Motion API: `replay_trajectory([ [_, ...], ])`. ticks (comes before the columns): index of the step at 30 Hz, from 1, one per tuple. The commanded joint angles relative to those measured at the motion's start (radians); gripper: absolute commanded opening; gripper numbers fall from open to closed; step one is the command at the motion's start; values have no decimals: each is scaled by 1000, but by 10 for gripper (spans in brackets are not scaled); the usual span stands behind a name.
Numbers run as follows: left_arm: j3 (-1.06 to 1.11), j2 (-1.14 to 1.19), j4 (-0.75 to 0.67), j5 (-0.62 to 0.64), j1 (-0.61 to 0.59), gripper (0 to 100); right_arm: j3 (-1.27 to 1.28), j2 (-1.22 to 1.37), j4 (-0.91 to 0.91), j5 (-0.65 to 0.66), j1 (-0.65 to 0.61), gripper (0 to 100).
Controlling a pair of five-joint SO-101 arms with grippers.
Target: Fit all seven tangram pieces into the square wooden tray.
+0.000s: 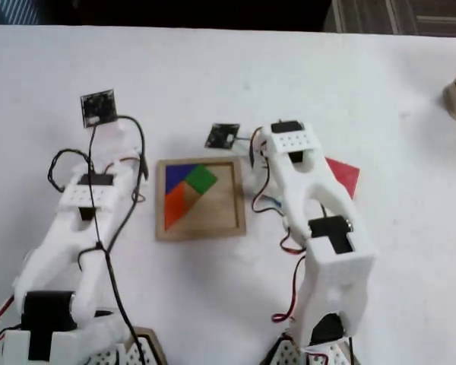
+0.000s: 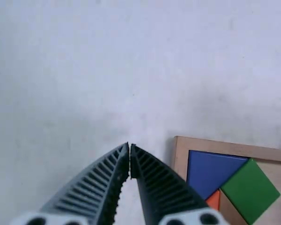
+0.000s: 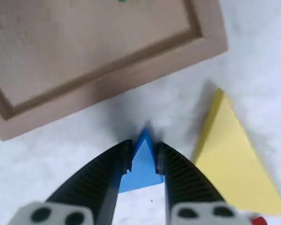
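Pinching a light blue triangle (image 3: 141,168) between its ribbed jaws, the right gripper (image 3: 143,147) is down at the white worktop (image 1: 213,91), just outside one wall of the square wooden tray (image 1: 201,232). A yellow triangle (image 3: 229,159) lies flat just beside the held piece, apart from the tray. The left gripper (image 2: 129,147), jaws pressed together on nothing, hangs over bare worktop near the tray's far left corner. The tray sits mid-worktop between the two arms, with four pieces gathered in its left half: a dark blue triangle (image 1: 178,178) in the far left corner, a green square (image 1: 202,177) touching it along the far wall, an orange piece (image 1: 176,207) against the left wall, and a small brown triangle between the orange and green ones. Bare wood shows in its right half. A red piece (image 1: 345,176) lies on the worktop beside the right arm, partly hidden by it.
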Motion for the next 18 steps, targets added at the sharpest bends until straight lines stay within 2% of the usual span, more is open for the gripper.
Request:
replay_trajectory([
  [1,-58,2,-28,0,-7,26,-63,12,67,-107,5,35],
  [4,-58,2,-28,0,-7,26,-114,13,148,-233,1,35],
  [12,-58,2,-28,0,-7,26,-215,8,259,-697,62,35],
  [15,-58,2,-28,0,-7,26,-259,10,302,-813,111,37],
  [18,-58,2,-28,0,-7,26,-275,7,323,-858,140,108],
])
